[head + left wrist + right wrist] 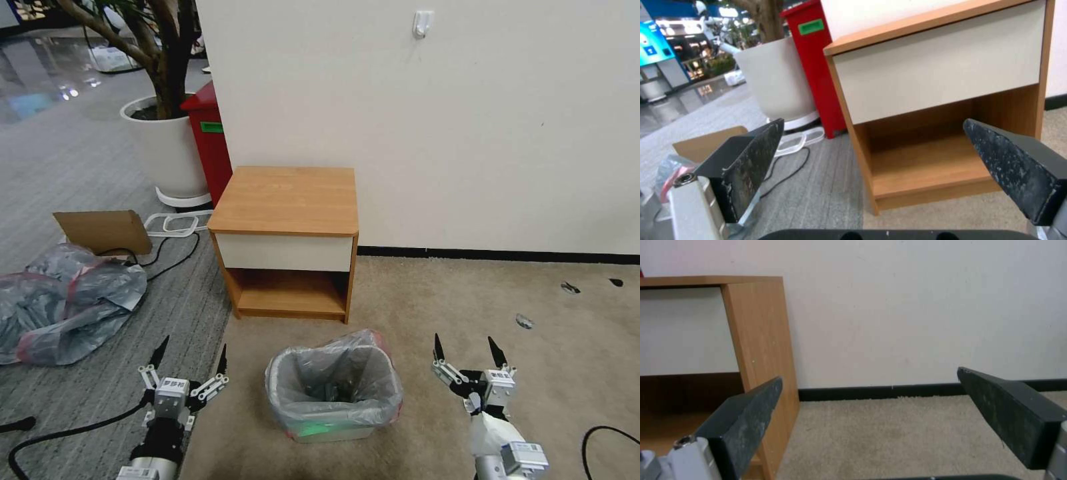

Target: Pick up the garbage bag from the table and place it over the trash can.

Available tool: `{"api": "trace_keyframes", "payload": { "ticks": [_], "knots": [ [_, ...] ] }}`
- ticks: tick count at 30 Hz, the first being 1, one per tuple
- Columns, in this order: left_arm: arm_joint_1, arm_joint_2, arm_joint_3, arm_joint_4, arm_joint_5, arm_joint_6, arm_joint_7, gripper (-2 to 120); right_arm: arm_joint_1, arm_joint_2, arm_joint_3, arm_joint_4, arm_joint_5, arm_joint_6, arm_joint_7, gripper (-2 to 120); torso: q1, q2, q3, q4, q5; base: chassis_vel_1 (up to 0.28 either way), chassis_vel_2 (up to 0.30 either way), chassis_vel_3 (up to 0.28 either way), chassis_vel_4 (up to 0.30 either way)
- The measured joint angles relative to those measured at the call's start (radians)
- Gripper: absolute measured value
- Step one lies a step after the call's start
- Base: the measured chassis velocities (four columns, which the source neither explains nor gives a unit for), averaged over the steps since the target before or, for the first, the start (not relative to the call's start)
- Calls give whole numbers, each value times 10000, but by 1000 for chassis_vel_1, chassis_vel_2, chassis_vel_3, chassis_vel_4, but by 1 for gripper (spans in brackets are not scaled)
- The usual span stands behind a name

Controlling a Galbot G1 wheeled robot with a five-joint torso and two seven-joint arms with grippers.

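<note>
The garbage bag [333, 373], grey and crinkly with a pink rim, lines the cream trash can [333, 432] on the carpet, its edge folded over the can's rim. Behind the can stands the table [288, 199], a small wooden nightstand with a bare top; it also shows in the left wrist view [933, 66] and the right wrist view [760, 340]. My left gripper [191, 351] hangs open to the left of the can. My right gripper [468, 349] hangs open to the can's right. Both hold nothing.
A heap of grey-pink bags [63, 300] lies on the grey floor at the left, with a cardboard piece [103, 230] and cables behind it. A tall red bin [210, 140] and a white planter [167, 150] stand left of the nightstand. A wall [467, 120] is behind.
</note>
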Motion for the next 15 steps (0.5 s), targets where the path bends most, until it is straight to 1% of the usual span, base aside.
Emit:
{"api": "trace_keyframes", "payload": {
  "ticks": [15],
  "knots": [
    [-26, 6, 29, 0, -50, 60, -45, 100, 12, -8, -12, 8, 12, -27, -12, 100, 1, 0, 0, 0, 0, 0, 0, 0, 0]
  ]
}}
